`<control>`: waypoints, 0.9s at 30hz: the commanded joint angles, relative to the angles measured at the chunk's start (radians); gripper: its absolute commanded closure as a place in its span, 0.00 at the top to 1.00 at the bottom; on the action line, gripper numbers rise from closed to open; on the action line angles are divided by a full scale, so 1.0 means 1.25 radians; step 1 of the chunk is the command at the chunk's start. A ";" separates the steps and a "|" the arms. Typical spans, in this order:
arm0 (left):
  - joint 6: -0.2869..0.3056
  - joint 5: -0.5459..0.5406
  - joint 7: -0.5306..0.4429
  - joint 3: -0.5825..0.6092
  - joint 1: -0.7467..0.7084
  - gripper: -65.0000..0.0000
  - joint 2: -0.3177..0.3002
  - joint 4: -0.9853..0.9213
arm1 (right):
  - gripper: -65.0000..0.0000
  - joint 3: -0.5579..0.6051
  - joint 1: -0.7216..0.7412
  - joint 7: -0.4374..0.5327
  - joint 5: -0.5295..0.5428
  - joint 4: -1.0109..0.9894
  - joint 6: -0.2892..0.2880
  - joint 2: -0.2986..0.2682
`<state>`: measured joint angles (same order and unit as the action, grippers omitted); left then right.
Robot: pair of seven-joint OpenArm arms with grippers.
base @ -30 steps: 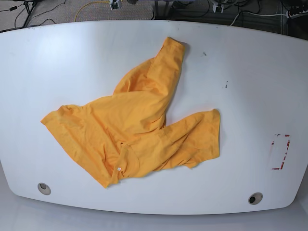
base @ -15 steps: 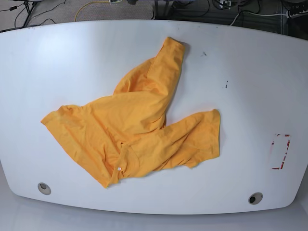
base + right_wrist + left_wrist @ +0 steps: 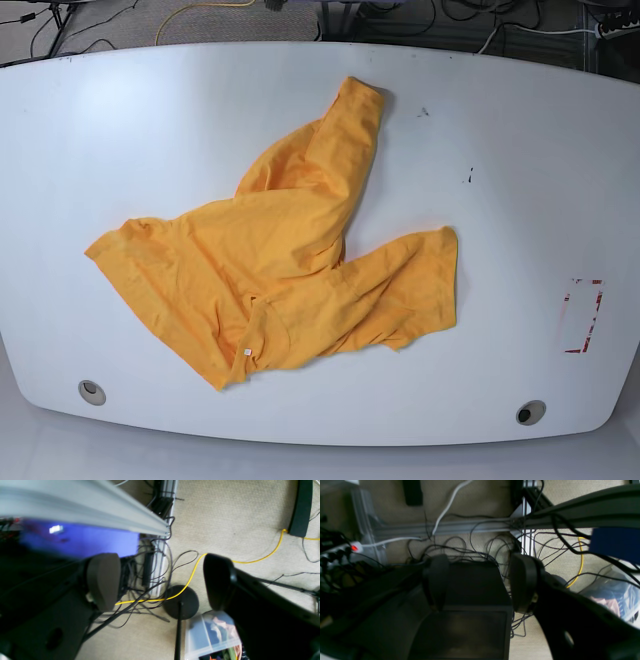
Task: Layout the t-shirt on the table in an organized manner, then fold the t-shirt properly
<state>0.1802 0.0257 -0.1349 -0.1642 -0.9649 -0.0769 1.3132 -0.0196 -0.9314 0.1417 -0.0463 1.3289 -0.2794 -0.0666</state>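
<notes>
The orange-yellow t-shirt [image 3: 285, 262] lies crumpled and twisted near the middle of the white table [image 3: 130, 130], one sleeve pointing toward the far edge, its small white neck label near the front. Neither arm shows in the base view. In the left wrist view my left gripper [image 3: 480, 582] is open with nothing between its dark fingers, looking down at floor and cables. In the right wrist view my right gripper [image 3: 160, 580] is open too, empty, above carpet beyond the table.
Two grey grommet holes [image 3: 91, 391] [image 3: 530, 411] sit near the front edge. A red-taped rectangle [image 3: 583, 315] marks the table's right side. Small dark marks [image 3: 468, 176] lie right of the shirt. Cables and a clear plastic bin [image 3: 212, 635] lie on the floor.
The gripper tips seen at the top edge of the base view a second ago have withdrawn out of sight. The t-shirt has not moved.
</notes>
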 commanded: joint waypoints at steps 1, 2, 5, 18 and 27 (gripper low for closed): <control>0.002 -0.003 -0.012 -0.010 -0.058 0.54 -0.002 0.062 | 0.77 -0.002 -0.051 0.010 0.003 0.050 -0.004 -0.003; 0.002 -0.003 -0.012 -0.017 -0.071 0.54 0.000 0.076 | 0.77 -0.002 -0.060 0.010 0.003 0.063 -0.004 -0.003; 0.004 -0.003 -0.012 -0.035 -0.109 0.54 0.003 0.130 | 0.77 -0.003 -0.095 0.010 0.003 0.111 -0.004 -0.003; 0.005 -0.025 -0.012 -0.086 -0.222 0.55 0.002 0.326 | 0.77 -0.036 -0.222 0.010 0.005 0.325 -0.004 0.002; 0.014 -0.119 -0.012 -0.115 -0.249 0.74 -0.015 0.417 | 0.77 -0.097 -0.273 0.010 0.005 0.435 -0.012 0.031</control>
<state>0.1883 -0.1104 -0.1314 -0.2974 -1.2484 -0.0814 1.8015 -0.1333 -1.2388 0.1345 -0.0475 1.8381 -0.2886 -0.0269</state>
